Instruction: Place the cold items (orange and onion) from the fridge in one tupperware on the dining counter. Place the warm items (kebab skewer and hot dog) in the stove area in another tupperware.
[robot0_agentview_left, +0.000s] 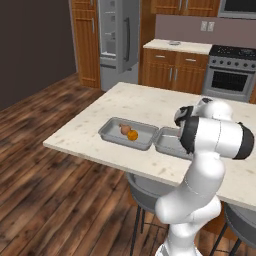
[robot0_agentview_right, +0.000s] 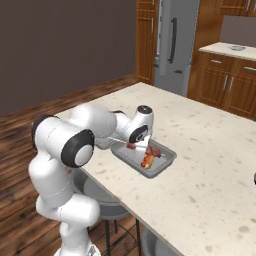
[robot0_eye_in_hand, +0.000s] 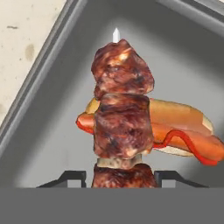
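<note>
My gripper (robot0_eye_in_hand: 120, 177) is shut on the kebab skewer (robot0_eye_in_hand: 122, 118), whose brown meat chunks stand up between the fingertips (robot0_eye_in_hand: 72, 177). It hangs over a grey tupperware (robot0_eye_in_hand: 48, 87) in which the hot dog (robot0_eye_in_hand: 183, 131) lies. From the right base view the gripper (robot0_agentview_right: 136, 145) holds the kebab skewer (robot0_agentview_right: 131, 145) low above that tupperware (robot0_agentview_right: 167, 162), just above the hot dog (robot0_agentview_right: 147, 161). On the left, a second tupperware (robot0_agentview_left: 107, 131) holds the onion (robot0_agentview_left: 124, 129) and the orange (robot0_agentview_left: 132, 135). My arm hides most of the right tupperware (robot0_agentview_left: 165, 142) in the left base view.
Both containers sit near the front edge of the pale dining counter (robot0_agentview_left: 150, 102). Grey stools (robot0_agentview_left: 145, 192) stand under that edge. The fridge (robot0_agentview_left: 119, 35) and the stove (robot0_agentview_left: 232, 70) are against the back wall, with wooden cabinets between them.
</note>
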